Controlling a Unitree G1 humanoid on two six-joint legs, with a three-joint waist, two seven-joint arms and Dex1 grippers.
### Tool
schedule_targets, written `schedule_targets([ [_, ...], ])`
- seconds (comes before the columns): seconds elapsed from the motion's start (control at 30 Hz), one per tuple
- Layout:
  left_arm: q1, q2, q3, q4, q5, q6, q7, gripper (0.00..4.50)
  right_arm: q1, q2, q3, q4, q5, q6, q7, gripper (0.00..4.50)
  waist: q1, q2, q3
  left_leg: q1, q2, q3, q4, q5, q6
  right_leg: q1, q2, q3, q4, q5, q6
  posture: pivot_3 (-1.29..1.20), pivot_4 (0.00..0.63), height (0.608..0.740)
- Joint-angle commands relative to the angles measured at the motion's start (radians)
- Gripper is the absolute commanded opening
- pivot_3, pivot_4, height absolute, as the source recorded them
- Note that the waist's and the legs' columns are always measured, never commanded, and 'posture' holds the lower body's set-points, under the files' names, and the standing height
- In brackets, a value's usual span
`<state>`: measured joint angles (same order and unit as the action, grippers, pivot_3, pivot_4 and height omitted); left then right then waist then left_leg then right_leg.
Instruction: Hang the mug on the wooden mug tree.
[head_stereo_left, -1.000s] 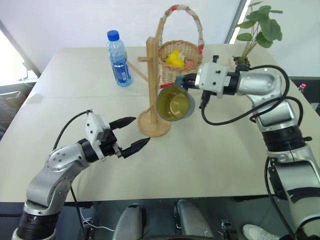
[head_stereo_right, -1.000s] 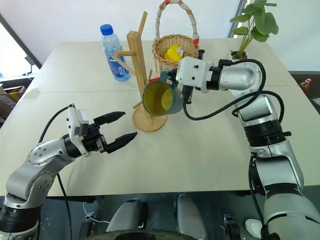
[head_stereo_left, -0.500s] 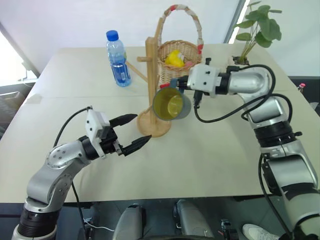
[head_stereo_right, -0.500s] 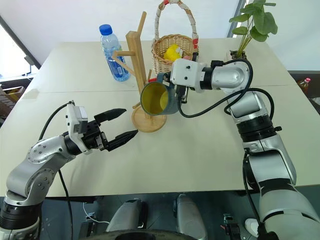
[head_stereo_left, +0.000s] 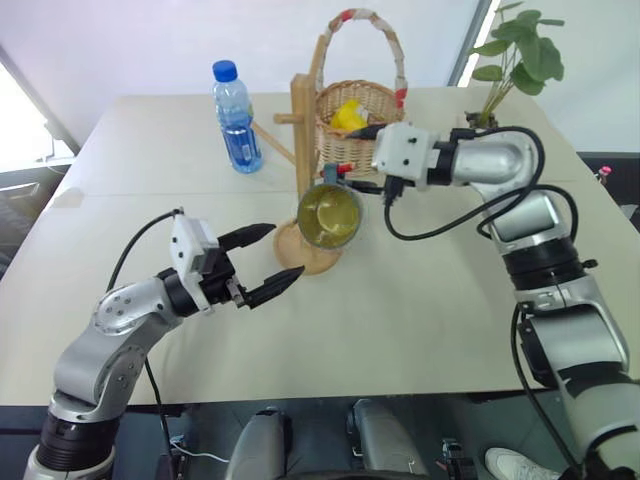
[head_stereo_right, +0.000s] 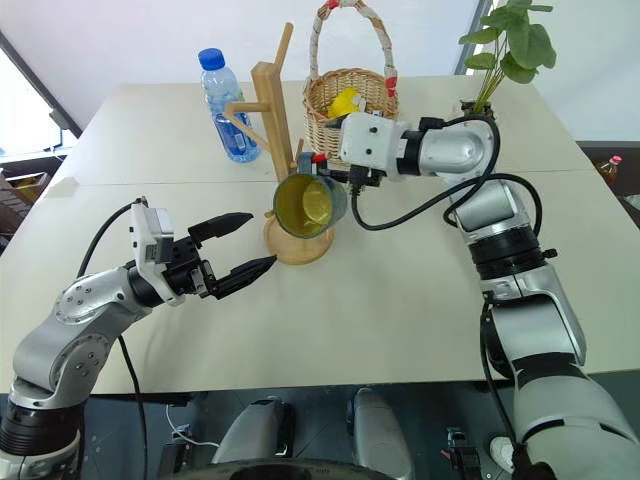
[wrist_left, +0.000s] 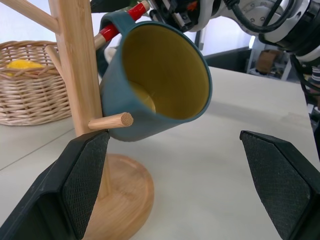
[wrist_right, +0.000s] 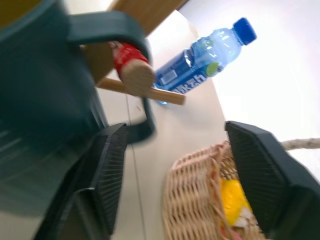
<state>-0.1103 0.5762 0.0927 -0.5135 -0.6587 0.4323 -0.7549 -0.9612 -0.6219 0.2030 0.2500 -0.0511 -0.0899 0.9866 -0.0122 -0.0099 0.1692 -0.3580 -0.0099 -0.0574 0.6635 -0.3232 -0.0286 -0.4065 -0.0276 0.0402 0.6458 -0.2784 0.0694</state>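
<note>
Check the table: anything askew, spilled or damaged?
No spill or damage. The mug hangs tilted by its handle on the red-tipped peg of the wooden mug tree, mouth toward the camera, as expected once hung. The right gripper, open, sits close beside the handle.

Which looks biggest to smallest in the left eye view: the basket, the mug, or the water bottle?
1. The basket, counting its tall arched handle.
2. The water bottle and the mug: too close to rank. The bottle is taller, the mug wider and nearer the camera.
</note>
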Motion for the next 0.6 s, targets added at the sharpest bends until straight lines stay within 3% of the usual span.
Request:
schedule_targets([
  [0.03,-0.005,-0.012,0.017,-0.015,-0.009,-0.001,0.021,4.5,0.032,-0.062,-0.108,-0.12,0.083,0.052,0.014,3.06,0.002,0.0,0.0,0.0,0.0,0.0,0.0,0.0,0.0,0.0,0.0,0.0,0.0,0.0,0.0,0.0,0.15,0.74],
  [0.27,0.026,-0.056,0.051,0.038,0.01,-0.004,0.104,4.5,0.305,-0.149,-0.34,-0.276,0.297,0.338,-0.005,3.06,0.003,0.0,0.0,0.0,0.0,0.0,0.0,0.0,0.0,0.002,-0.001,0.0,-0.002,0.0,0.0,0.0,0.15,0.74],
  [0.4,0.05,-0.112,0.088,0.115,0.094,-0.059,0.21,4.5,0.468,-0.059,-0.437,-0.292,0.375,0.378,-0.107,3.06,-0.005,0.0,0.0,0.001,0.0,0.0,-0.001,0.0,0.0,0.002,0.0,0.0,-0.001,0.0,0.0,0.0,0.15,0.74],
  [0.5,0.075,-0.163,0.112,0.208,0.17,-0.112,0.295,4.5,0.57,0.079,-0.494,-0.218,0.366,0.302,-0.267,3.06,-0.005,0.0,0.0,0.003,0.001,0.0,-0.001,0.0,0.0,0.002,0.001,0.001,0.002,0.0,0.0,0.0,0.15,0.74],
  [0.6,0.086,-0.199,0.132,0.253,0.2,-0.138,0.342,4.5,0.616,0.128,-0.507,-0.166,0.342,0.235,-0.328,3.06,-0.001,0.0,0.0,0.002,0.001,0.0,0.0,0.0,0.0,0.001,0.001,0.0,0.002,0.0,0.0,0.0,0.15,0.74],
])
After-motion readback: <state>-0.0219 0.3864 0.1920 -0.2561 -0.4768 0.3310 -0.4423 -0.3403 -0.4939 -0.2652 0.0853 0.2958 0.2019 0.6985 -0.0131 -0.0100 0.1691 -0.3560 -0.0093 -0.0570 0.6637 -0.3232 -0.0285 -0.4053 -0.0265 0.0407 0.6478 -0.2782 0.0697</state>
